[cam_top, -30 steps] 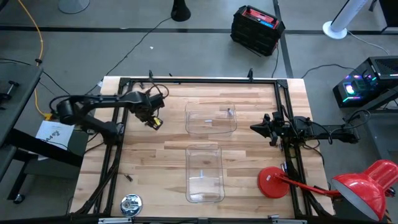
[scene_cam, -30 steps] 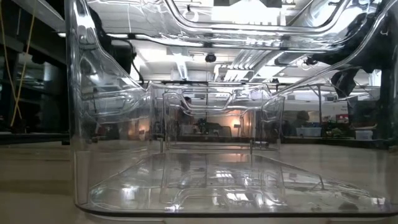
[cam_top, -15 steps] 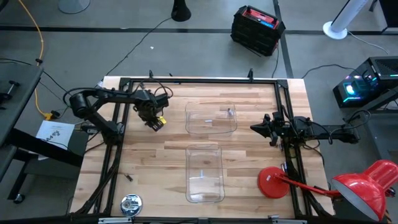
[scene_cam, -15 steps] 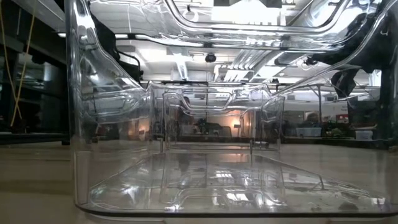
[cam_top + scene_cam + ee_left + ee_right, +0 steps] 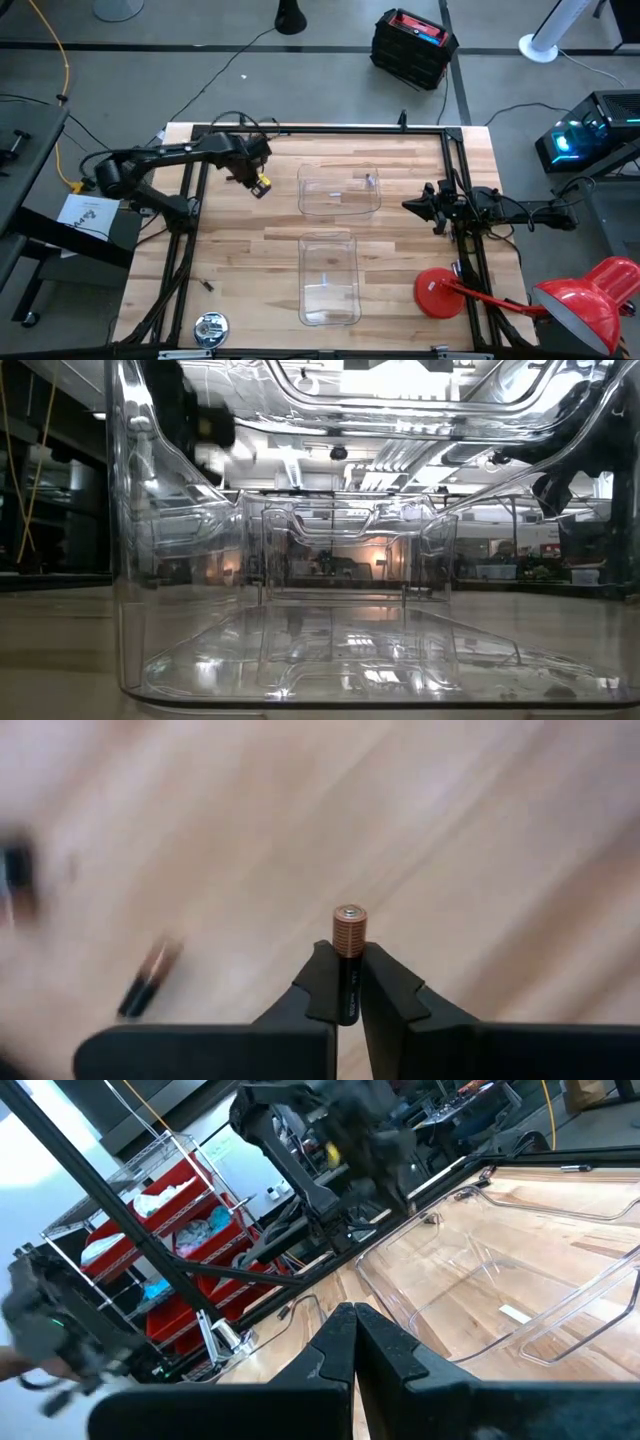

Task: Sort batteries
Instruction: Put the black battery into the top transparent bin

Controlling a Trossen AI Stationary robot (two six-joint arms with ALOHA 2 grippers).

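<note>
My left gripper (image 5: 259, 184) hangs over the table's far left, shut on one battery (image 5: 348, 935), black with a copper end. On the wood below it lies a second battery (image 5: 149, 978), blurred. A small dark thing (image 5: 207, 286) lies on the table near the left rail. My right gripper (image 5: 410, 205) waits shut at the right side, right of the far clear container (image 5: 340, 190); in its wrist view the fingers (image 5: 352, 1330) are together with nothing between them. My left gripper pinches the battery's black body (image 5: 347, 982) between its two fingertips. The battery lies along the fingers, and its copper end (image 5: 349, 925) sticks out past them. The fingers point down at the table, and the battery is clear of the wood.
A second clear container (image 5: 330, 280) stands nearer the front edge, each container holding a tiny object. A round shiny disc (image 5: 210, 325) sits at the front left. A red lamp base (image 5: 435, 292) stands at the front right. Black rails (image 5: 190, 200) frame the table.
My left gripper has shut on the battery, then risen and shifted a little toward the far edge and the far container, lifting the battery clear of the table.
</note>
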